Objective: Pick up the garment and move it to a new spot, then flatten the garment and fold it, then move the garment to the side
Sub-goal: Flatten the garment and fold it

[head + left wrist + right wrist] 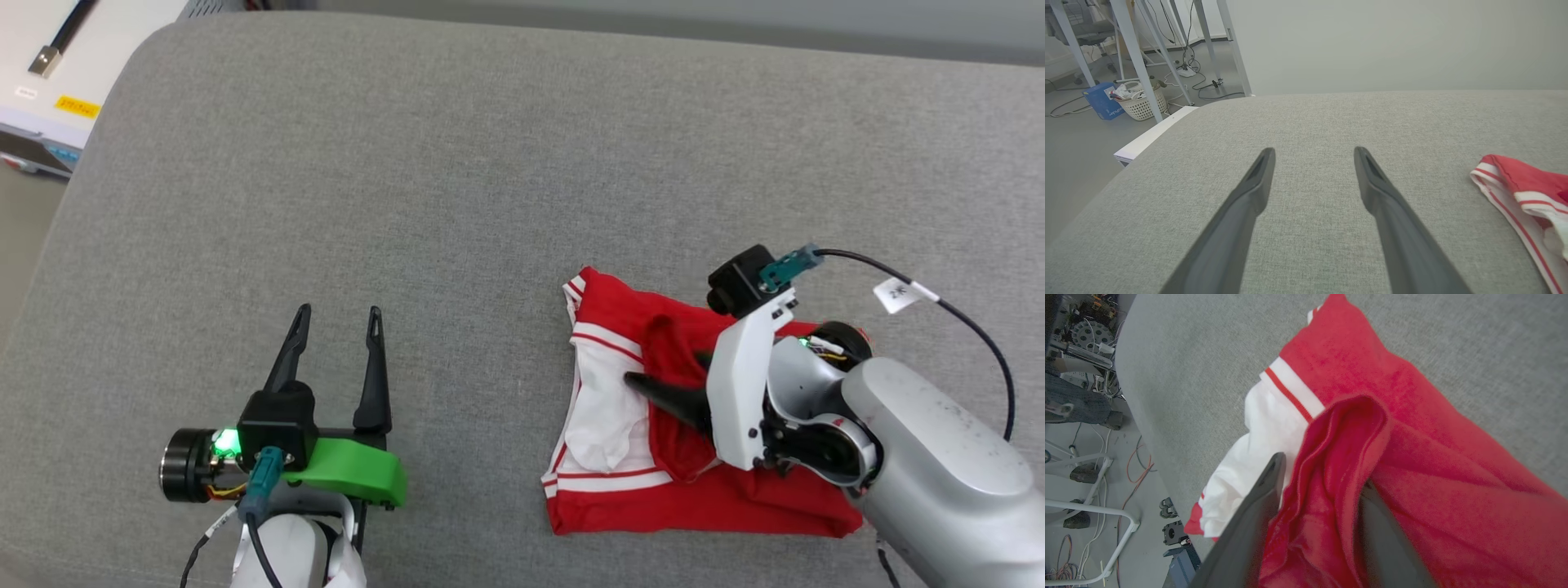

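garment (1523, 183): cut off by left wrist view's edge | right gripper (1323, 470): one fingertip hidden behind red fold

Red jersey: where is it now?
Head view, lower right: the red jersey lies folded on the grey cushion, under the right tool, a fold between its fingers.

Nothing can be read for certain. The small yellow sticker (77, 105) on the flat white surface (114, 41) carries dark print too small to make out. The white paper tag (896, 295) on the thin black cable (968, 323) bears a dark mark, perhaps two characters. The blue cardboard box (1102, 101) has blurred white lettering.
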